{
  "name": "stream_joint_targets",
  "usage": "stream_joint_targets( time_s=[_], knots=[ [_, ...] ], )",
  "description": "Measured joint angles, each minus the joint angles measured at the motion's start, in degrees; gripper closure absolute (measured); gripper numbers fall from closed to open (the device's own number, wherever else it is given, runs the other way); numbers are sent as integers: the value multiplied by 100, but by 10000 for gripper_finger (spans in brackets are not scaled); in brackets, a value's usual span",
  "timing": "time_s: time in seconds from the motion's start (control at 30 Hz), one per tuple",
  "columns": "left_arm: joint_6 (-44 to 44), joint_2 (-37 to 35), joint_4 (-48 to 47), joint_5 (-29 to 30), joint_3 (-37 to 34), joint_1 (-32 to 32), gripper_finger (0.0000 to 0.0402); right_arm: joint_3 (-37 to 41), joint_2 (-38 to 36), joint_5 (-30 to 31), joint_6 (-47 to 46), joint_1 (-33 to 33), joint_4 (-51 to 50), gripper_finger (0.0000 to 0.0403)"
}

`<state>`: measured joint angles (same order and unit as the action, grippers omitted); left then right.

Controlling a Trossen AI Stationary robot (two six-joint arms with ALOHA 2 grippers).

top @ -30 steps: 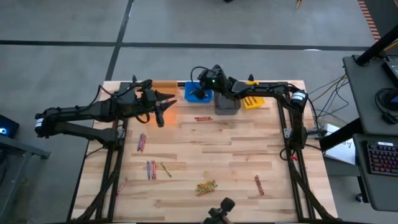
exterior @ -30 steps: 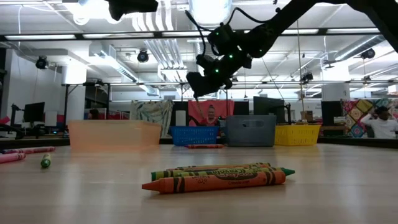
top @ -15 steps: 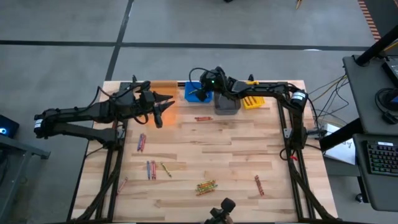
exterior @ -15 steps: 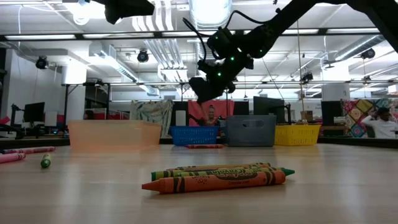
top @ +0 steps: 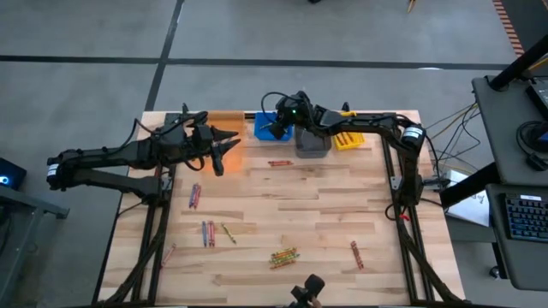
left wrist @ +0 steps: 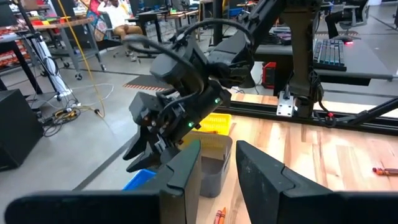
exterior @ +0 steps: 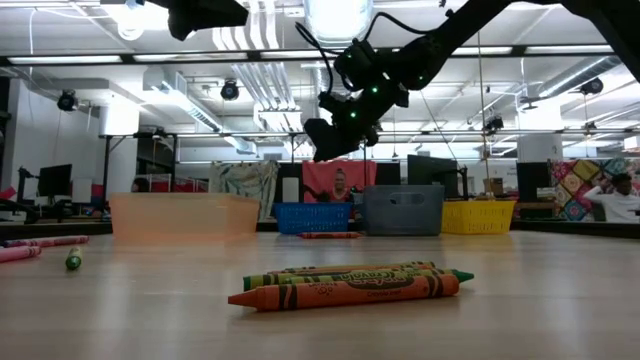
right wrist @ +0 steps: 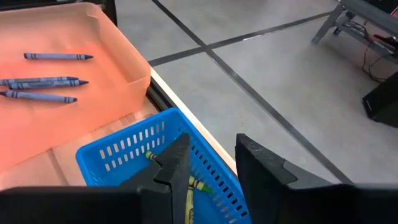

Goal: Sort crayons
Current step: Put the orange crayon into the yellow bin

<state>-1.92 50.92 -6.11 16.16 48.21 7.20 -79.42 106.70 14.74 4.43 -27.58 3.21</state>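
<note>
right gripper [top: 276, 125] over blue bin [right wrist: 155, 163], jaws open, empty | left gripper [top: 229, 146] over orange bin [right wrist: 93, 93], jaws narrowly apart, empty

The high view looks straight down; the low view looks level across the table [exterior: 560, 300]. Both wrist views share the blue bin [right wrist: 155, 149].

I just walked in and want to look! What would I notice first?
The right gripper hangs high over the blue bin at the table's back edge, fingers apart. In front lie an orange and a green crayon side by side. The left gripper waits beside the orange bin.
</note>
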Motion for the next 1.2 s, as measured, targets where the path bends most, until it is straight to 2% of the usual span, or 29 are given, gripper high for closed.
stream_joint_targets(
  time_s=[0.5, 0.8, 1.2],
  knots=[
    [56, 63, -28, -3, 0, 2, 318, 4, -637, -25, 9, 296, -663, 299],
    [78, 291, -50, -7, -2, 2, 318, 4, -1368, -36, -220, 731, -1822, 312],
    [275, 432, -229, -22, -2, 2, 318, 65, -2247, -33, -727, 1664, -3286, 324]
  ],
)
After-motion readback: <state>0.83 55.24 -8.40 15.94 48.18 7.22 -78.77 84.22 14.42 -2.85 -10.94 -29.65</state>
